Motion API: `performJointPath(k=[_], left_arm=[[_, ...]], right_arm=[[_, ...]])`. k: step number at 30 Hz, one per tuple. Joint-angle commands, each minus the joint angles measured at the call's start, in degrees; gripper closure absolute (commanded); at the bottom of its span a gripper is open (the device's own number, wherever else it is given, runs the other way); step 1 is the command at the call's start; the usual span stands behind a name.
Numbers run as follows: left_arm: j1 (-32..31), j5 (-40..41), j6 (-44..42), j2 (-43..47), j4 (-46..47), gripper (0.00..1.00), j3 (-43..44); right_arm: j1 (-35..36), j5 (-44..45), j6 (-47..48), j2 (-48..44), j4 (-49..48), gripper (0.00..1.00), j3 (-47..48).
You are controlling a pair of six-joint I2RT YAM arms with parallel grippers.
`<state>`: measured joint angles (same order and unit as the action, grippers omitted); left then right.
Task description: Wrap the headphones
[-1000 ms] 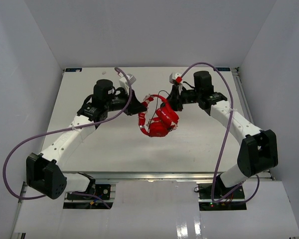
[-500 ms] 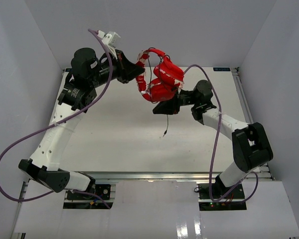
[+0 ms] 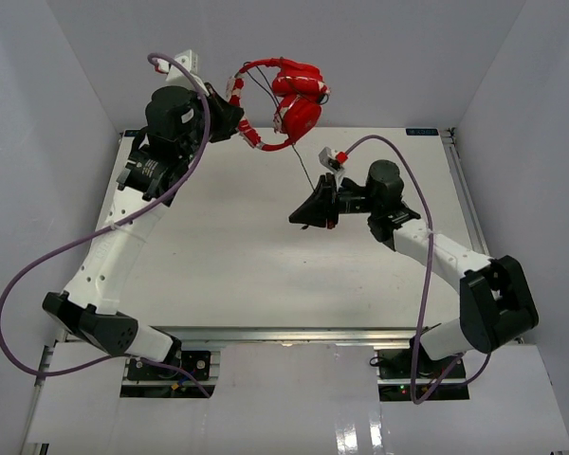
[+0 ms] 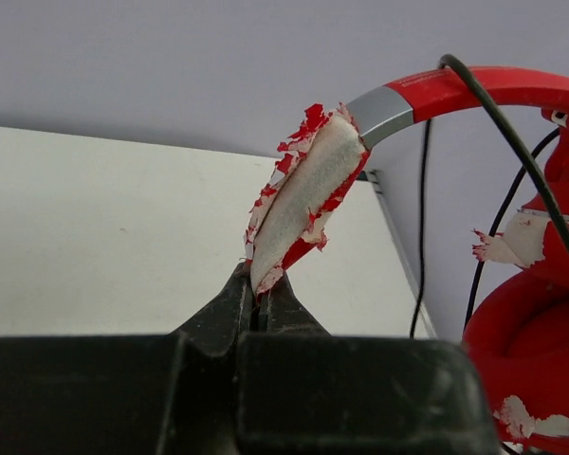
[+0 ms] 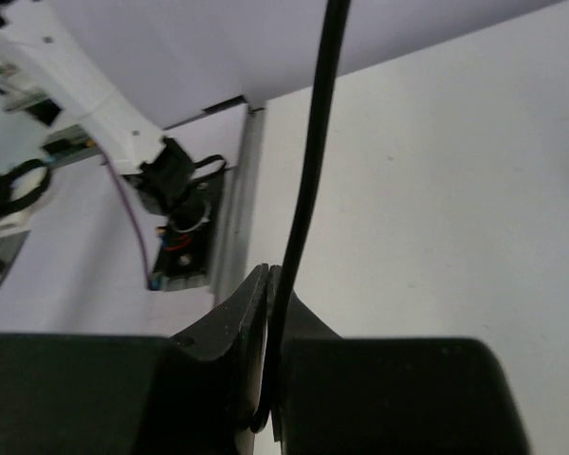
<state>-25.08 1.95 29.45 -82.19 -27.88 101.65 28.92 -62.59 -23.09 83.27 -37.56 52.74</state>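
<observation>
While aloft, one pair of headphones (image 3: 299, 106): left hand (image 4: 261, 296) pinching headband (image 4: 308, 194), right hand (image 5: 268, 284) pinching one cable (image 5: 310, 180).

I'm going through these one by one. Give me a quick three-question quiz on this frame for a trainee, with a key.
1. True or false: the headphones lie flat on the table.
2. What does the left gripper pinch? A) an ear cup B) the worn padding of the headband C) the plug
3. Fill in: the right gripper is shut on the thin dark ____.

Key:
1. False. They are held up in the air.
2. B
3. cable
</observation>
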Motion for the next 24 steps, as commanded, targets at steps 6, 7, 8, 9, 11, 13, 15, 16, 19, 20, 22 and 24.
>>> performJointPath(k=[6, 7, 8, 9, 11, 13, 15, 16, 19, 20, 22, 24], left_arm=[[-0.1, 14.6, -4.5, -9.2, -1.3, 1.00, -5.2], [-0.1, 14.0, -5.9, -10.9, -2.2, 1.00, -5.5], [-0.3, 13.1, -7.7, -12.7, -3.5, 1.00, -5.8], [-0.7, 12.2, -8.9, -14.4, -4.3, 1.00, -6.5], [-1.5, 11.2, -11.2, -17.0, -5.0, 1.00, -8.2], [-2.2, 10.1, -13.2, -18.4, -6.0, 1.00, -9.4], [-2.3, 7.1, -14.7, -20.4, -8.3, 1.00, -10.5], [-2.3, 5.4, -16.0, -20.9, -9.0, 1.00, -11.1], [-2.4, -2.3, -18.7, -20.4, -8.8, 1.00, -14.6], [-2.4, -6.2, -20.0, -20.0, -8.2, 1.00, -16.3], [-2.4, -12.0, -21.7, -18.3, -6.9, 1.00, -18.7], [-2.4, -18.6, -23.6, -17.3, -6.1, 1.00, -20.7]], right_arm=[[10.1, 46.7, 48.9, -2.5, 57.4, 0.92, 16.4], [11.7, 50.2, 50.9, -1.7, 59.7, 0.92, 17.1], [13.6, 58.4, 55.5, -0.5, 61.8, 0.92, 17.6], [14.9, 64.5, 59.1, 0.3, 62.9, 0.92, 17.7], [16.5, 74.0, 63.5, 1.2, 63.8, 0.92, 17.6], [18.6, 79.4, 68.7, 1.5, 62.2, 0.92, 16.4], [20.0, 87.8, 75.2, 1.1, 58.8, 0.92, 14.8], [20.2, 90.4, 77.7, 0.8, 56.2, 0.92, 14.2], [20.1, 93.6, 84.9, -0.5, 48.5, 0.92, 11.7], [20.0, 93.0, 88.2, -1.0, 44.3, 0.92, 9.9], [20.1, 90.5, 92.1, -1.4, 37.9, 0.92, 6.2], [20.1, 87.0, 96.0, -1.0, 27.9, 0.92, 2.2]])
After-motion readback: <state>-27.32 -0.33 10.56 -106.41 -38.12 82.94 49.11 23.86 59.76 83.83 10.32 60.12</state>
